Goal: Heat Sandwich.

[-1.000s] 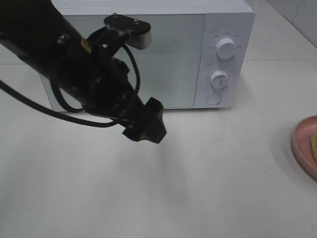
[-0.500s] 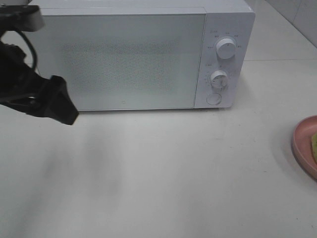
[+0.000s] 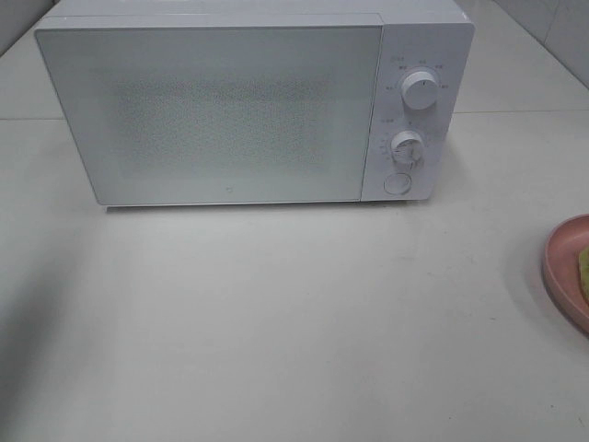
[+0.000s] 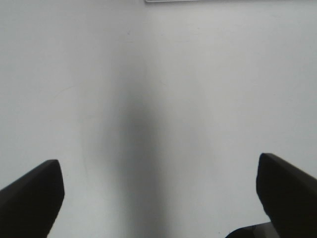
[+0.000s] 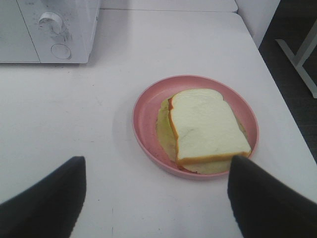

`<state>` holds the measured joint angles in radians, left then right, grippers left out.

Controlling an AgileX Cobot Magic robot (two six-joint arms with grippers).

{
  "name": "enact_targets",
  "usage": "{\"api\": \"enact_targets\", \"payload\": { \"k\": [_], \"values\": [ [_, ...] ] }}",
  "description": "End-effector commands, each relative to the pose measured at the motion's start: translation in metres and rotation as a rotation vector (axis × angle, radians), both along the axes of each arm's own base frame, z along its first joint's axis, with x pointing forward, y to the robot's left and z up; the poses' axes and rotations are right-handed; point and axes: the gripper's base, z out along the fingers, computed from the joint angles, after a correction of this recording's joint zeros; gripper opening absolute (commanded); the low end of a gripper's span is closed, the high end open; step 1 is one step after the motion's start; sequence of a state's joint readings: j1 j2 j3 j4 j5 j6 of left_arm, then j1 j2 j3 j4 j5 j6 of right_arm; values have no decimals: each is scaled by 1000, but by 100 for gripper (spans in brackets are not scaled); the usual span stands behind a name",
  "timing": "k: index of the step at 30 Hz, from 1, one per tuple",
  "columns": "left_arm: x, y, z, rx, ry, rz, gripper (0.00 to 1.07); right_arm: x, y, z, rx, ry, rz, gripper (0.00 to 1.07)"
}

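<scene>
The right gripper hangs with its jaws spread wide and empty above the table, and the sandwich lies just beyond it, toward 12 o'clock in the right wrist view, flat on the pink plate. The left gripper is also wide open with nothing between its jaws, over bare tabletop. In the high view the plate sits at 3 o'clock, cut by the frame edge, while the microwave at 12 o'clock has its door shut. The likely failures: a grasp on the soft bread could crush it or slide the top slice off its filling, and lifting the plate by 1 rim edge could tip it; with the door shut, nothing can go in.
</scene>
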<state>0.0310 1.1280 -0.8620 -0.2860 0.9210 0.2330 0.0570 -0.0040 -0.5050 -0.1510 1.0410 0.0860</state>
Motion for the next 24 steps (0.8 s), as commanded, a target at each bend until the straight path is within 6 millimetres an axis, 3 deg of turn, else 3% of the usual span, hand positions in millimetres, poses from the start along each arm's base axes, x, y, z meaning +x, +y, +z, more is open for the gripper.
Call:
{"api": "enact_targets", "payload": {
  "k": [1,9,16,24],
  "values": [
    [-26,9,2,11,-28,65,104,-4,0,0,-5,-34,-5,76],
    [-67,18,-1,104,-36,174,104,-4,0,0,-5,-34,-5,76],
    [-113,14,2,116,-166,155,104,-4,0,0,-5,-34,-5,76],
    [-134,11,-12,106,-218,149,104,-4,0,0,-5,-34,-5,76]
  ]
}}
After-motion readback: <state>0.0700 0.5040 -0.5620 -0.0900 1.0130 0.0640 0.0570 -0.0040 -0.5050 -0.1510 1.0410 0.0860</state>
